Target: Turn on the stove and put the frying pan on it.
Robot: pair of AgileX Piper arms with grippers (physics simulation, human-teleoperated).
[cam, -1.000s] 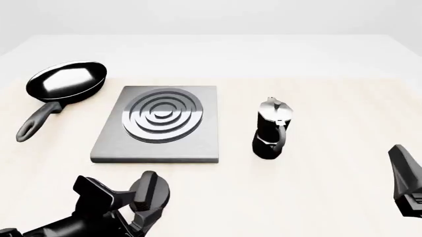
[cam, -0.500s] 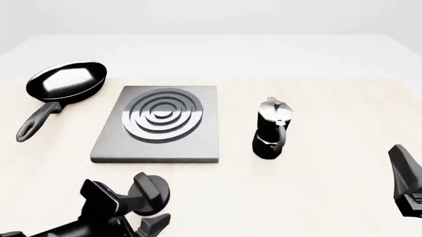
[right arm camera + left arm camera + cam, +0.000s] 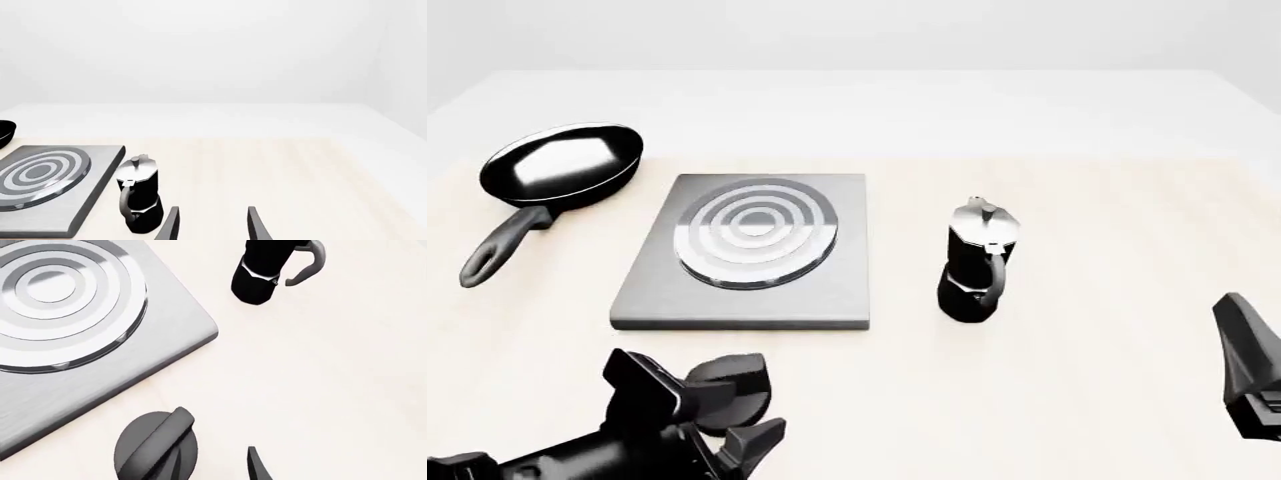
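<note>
1. Evidently you were on the first step, the switching on: your left gripper (image 3: pixel 745 410) sat low at the black knob (image 3: pixel 157 447), just off the near edge of the stove (image 3: pixel 654 290).
2. Its jaws stood apart, not clamped. In the left wrist view one finger (image 3: pixel 255 466) was clear of the knob, with bare table (image 3: pixel 320 390) between them (the other finger did not show there, so I could not tell whether it touched).
3. The burner looked already lit; the rings had turned from dark grey to bright white.
4. The frying pan (image 3: pixel 561 168) lay on the table to the left of the stove and apart from it, empty, its handle (image 3: pixel 505 242) pointing toward your side.
5. Your right gripper (image 3: pixel 212 225) hung at the right edge, fingers wide and holding nothing, with the moka pot (image 3: pixel 974 265) between it and the stove.
6. If the knob was done, I judged the next move to be the left arm's: lift off, reach for the pan's handle, and close along it squarely, because a long handle lets the pan tip.
</note>
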